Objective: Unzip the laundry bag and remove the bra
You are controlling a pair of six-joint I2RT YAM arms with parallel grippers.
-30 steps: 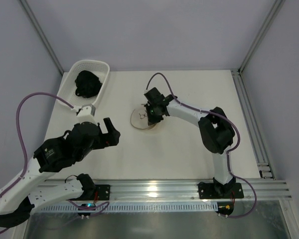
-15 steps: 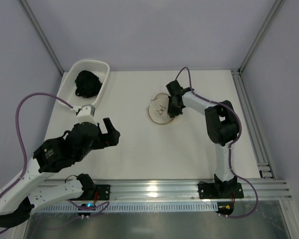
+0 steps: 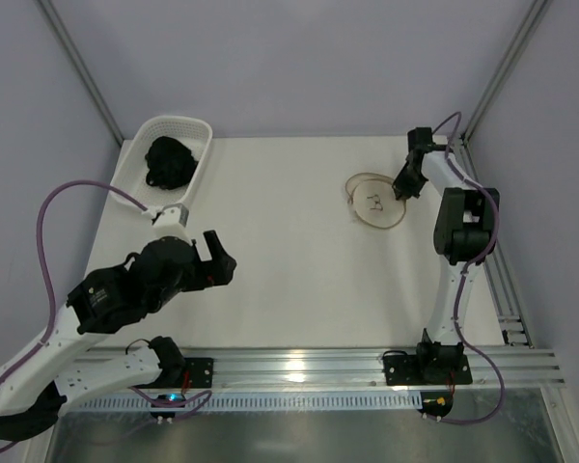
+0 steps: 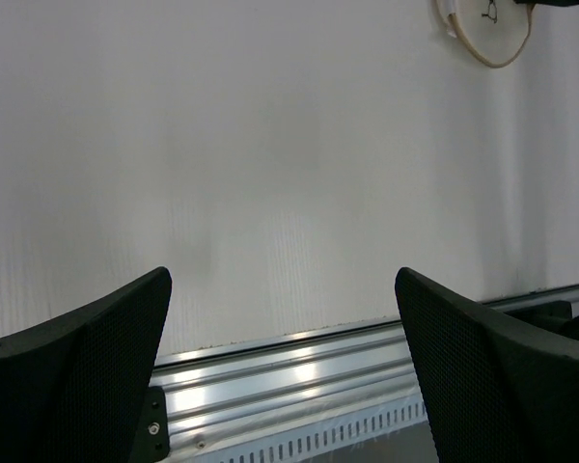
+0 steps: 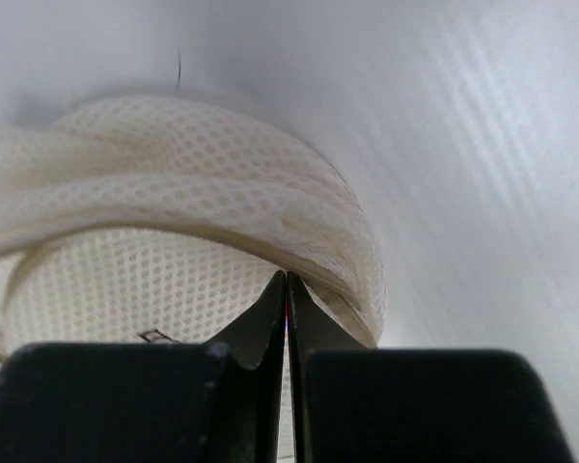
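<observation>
My left gripper (image 3: 215, 258) hangs released over the near desk (image 3: 289, 260). Far right, my right gripper (image 5: 287, 282) is clenched on the bag's (image 3: 373, 201) rim, its mesh clear only up close. Only overhead shows the black bra (image 3: 169, 161) in the far-left basket (image 3: 177, 121).

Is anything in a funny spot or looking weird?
A bit. The laundry bag sits way off by the table's right edge. Its rim is pinched in the shut right gripper, and the mesh is bunched up there. A black bundle lies in the basket at the far left. Nothing is spilled or broken.
</observation>
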